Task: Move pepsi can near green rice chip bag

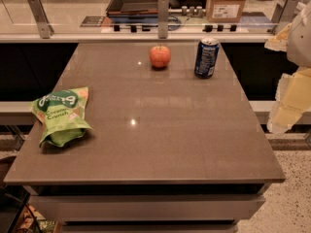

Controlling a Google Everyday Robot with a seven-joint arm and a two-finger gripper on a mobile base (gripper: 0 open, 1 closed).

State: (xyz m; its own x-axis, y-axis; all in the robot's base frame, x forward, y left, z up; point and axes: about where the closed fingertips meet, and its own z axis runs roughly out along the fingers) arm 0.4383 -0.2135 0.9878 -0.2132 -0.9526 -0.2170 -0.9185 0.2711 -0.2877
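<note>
On table (160,144), far side, pepsi can (207,58) upright, gripper (290,98) beyond right edge.

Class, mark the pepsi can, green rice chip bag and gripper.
pepsi can (207,58): camera view, blue side.
green rice chip bag (60,113): camera view, printed front.
gripper (290,100): camera view, right edge, pale body.

Pepsi can (207,58): dark blue w/ white markings, silver top, upright, far-right part of worktop (160,144). Green rice chip bag (60,114): bright green, dark green oval logo, white lettering, orange-pink corner. It lies on its back at worktop's left edge, near end crumpled. Can & bag well apart, on opp. sides. Pincer (287,111) at right edge of view, off the worktop, apart from can.
</note>
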